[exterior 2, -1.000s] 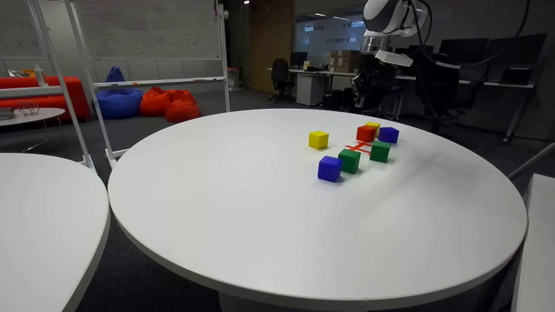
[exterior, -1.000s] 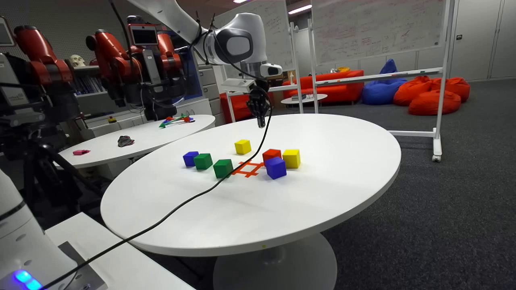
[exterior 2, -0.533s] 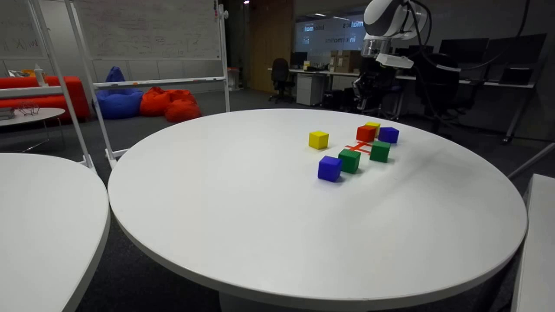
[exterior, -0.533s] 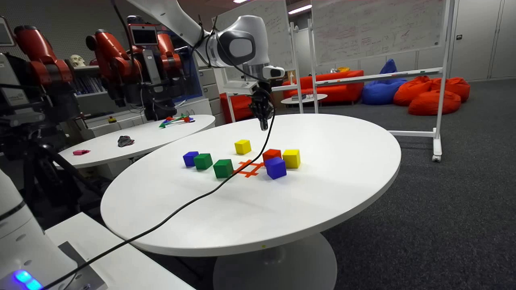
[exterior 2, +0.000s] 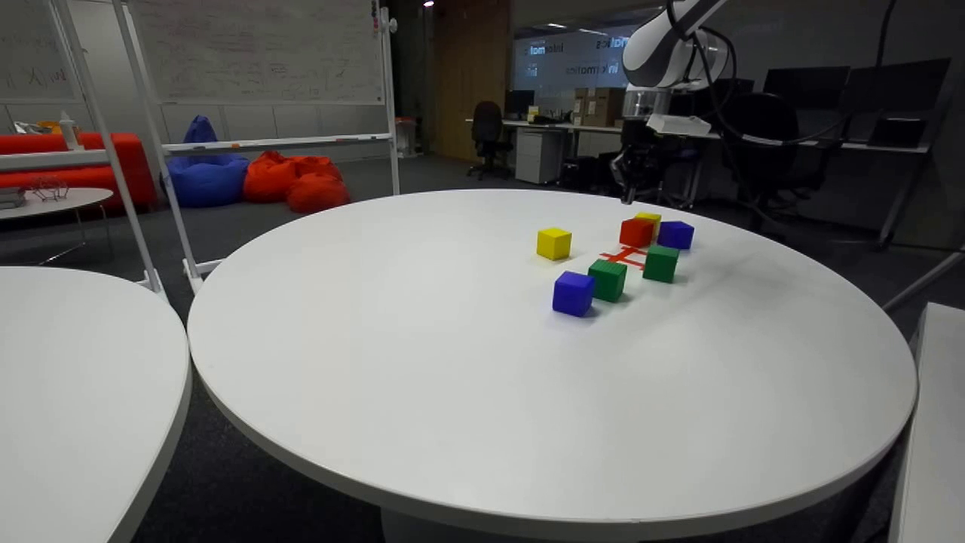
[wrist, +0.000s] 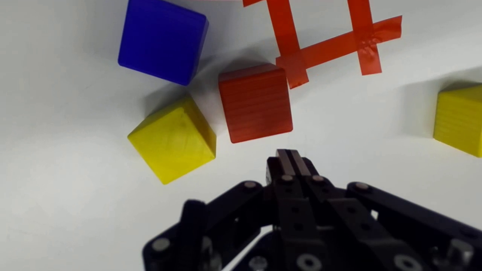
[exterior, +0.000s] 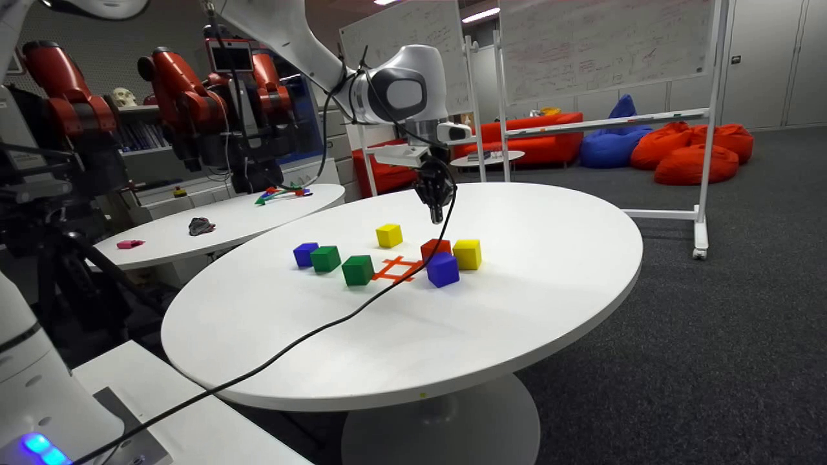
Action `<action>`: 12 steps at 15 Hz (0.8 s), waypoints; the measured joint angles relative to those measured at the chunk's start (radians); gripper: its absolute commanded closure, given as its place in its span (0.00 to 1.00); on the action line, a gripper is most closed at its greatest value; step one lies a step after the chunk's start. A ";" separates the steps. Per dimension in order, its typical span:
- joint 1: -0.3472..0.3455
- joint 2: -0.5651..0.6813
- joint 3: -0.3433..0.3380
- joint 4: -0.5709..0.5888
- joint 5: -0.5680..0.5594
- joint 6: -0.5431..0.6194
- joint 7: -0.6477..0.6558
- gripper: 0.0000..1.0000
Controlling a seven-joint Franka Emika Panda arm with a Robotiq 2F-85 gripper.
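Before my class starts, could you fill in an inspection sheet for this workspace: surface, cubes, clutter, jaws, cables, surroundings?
Surface: round white table, marked with crossed strips of red tape.
Cubes: one red cube, two yellow cubes, two blue cubes, two green cubes, all on the table.
Clutter: pink item and dark crumpled item on a neighbouring table.
Jaws: shut, nothing between them, above the table near the red cube.
Cables: black cable crosses in front of the table in an exterior view; whether it touches, I cannot tell.
Surroundings: whiteboards, red sofa, beanbags.
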 measured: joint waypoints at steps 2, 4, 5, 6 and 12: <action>0.000 0.018 -0.001 0.020 -0.004 -0.010 0.000 1.00; -0.001 0.030 -0.002 0.037 -0.006 -0.023 0.001 1.00; -0.001 0.037 -0.004 0.045 -0.006 -0.030 0.001 1.00; -0.002 0.042 -0.004 0.053 -0.006 -0.036 0.001 1.00; -0.004 0.040 0.000 0.066 -0.005 -0.052 -0.003 0.99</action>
